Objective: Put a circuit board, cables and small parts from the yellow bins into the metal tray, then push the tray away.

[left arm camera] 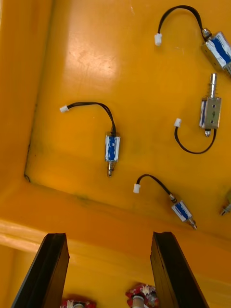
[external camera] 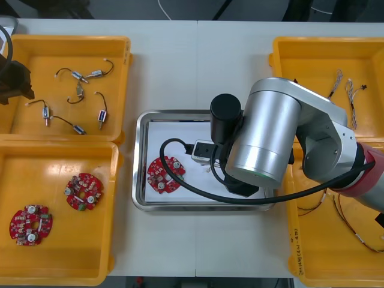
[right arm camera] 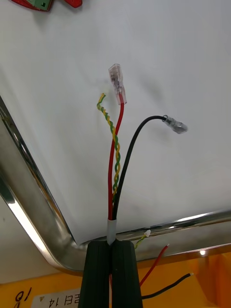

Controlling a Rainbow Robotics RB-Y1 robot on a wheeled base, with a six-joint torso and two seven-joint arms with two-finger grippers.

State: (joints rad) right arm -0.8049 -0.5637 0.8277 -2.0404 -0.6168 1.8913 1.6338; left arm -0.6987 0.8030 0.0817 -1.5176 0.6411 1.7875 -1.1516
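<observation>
Now R claw (right arm camera: pixel 114 246) pinches cables (right arm camera: pixel 114 168) at tray (right arm camera: pixel 29 192) corner; L claw (left arm camera: pixel 108 237) over bin (left arm camera: pixel 72 72).

I see the metal tray (right arm camera: pixel 29 211) with a rim polished mirror-bright around a matt white floor, the yellow bin (left arm camera: pixel 96 62) in glossy moulded plastic, and the cables (right arm camera: pixel 115 168) in smooth plastic sheathing with clear tips.

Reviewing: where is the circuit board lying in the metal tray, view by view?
Front view: circuit board in the near-left corner of the metal tray.
Right wrist view: its red edge, beyond the cables held by the right gripper.
Left wrist view: open left gripper over the far-left yellow bin instead.
Shared landmark: the tray's shiny rim.
</observation>
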